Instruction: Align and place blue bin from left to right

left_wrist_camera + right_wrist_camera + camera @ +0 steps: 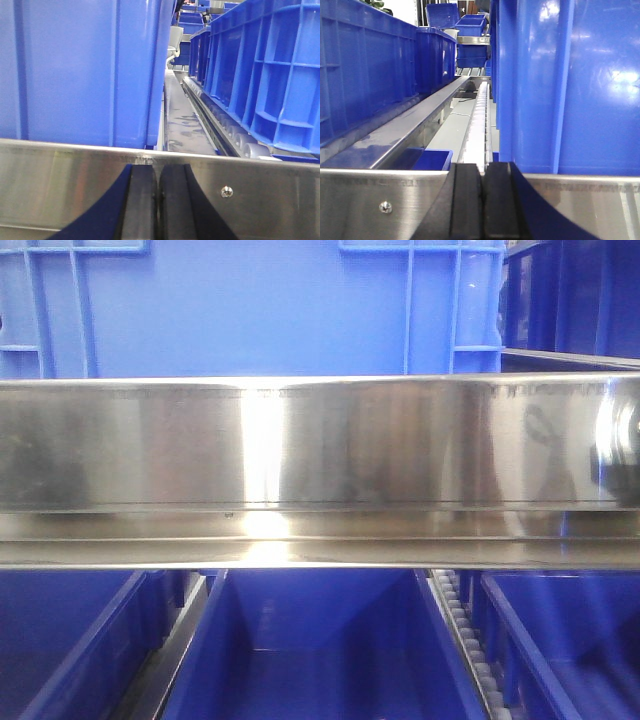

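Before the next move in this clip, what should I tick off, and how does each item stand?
1. Left gripper free of load: ok, pads shut together with nothing between.
2. Right gripper free of load: ok, likewise shut on nothing.
3. Blue bin upright behind the steel rail: ok.
4. Grip on the bin: not ok, neither gripper holds it.
5. Bin's base seating: cannot tell, the rail hides it.
6. Gap to the neighbouring bin: ok, the left wrist view shows an open lane between them.
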